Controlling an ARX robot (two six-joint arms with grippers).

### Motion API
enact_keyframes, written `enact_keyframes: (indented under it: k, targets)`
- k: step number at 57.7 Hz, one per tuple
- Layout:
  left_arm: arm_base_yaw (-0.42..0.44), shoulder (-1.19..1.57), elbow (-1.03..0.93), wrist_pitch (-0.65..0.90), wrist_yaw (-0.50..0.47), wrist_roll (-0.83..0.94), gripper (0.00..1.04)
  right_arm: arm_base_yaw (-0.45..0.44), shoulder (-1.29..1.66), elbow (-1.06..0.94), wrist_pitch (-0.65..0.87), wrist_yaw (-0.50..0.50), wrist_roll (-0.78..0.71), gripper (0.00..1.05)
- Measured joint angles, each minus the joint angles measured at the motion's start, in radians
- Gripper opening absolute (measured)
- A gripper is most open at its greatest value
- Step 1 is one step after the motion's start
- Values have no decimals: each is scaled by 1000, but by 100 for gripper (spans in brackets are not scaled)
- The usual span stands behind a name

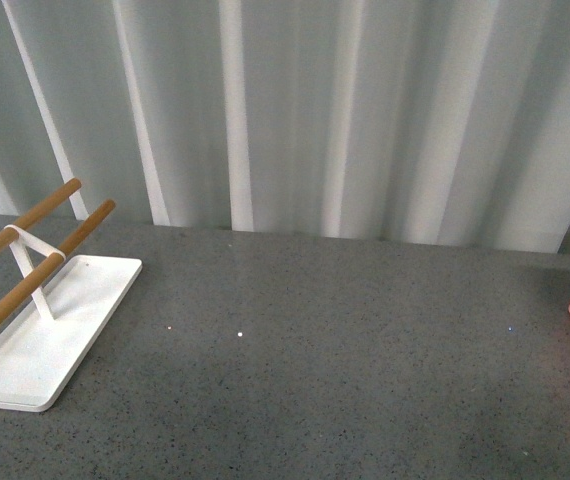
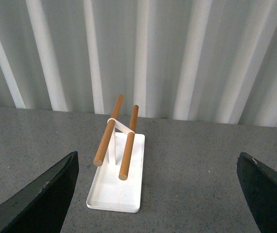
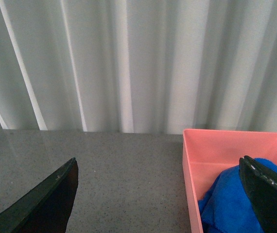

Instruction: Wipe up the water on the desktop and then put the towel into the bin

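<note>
My arms do not show in the front view, so I go by the wrist cameras. My left arm is held low and level over the counter [image 1: 345, 370], looking toward the far wall of pale curtain folds [image 1: 295, 110]. The left end effector [image 2: 158, 194] is spread wide apart and holds nothing. Both dark fingers [image 2: 41, 199] sit at the edges of the picture with bare counter between them. Past them stands the white tray [image 2: 107, 196] with its two wooden rails [image 2: 128, 141], on the left side of the counter.

My right arm is also low and level, over the right side of the counter. The right end effector [image 3: 160, 194] is wide apart too and grips nothing. One finger [image 3: 269, 194] shows in front of the bin [image 3: 226, 143]. I cannot tell if it touches anything.

The towel [image 3: 228, 201] lies bunched inside the pink bin, at the right edge of the counter.
</note>
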Motion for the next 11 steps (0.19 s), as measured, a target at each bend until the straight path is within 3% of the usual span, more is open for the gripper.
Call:
enact_keyframes:
  k: [11]
  targets:
    - [0,0,0,0,0,0,98,0,0,0,0,0,0,98]
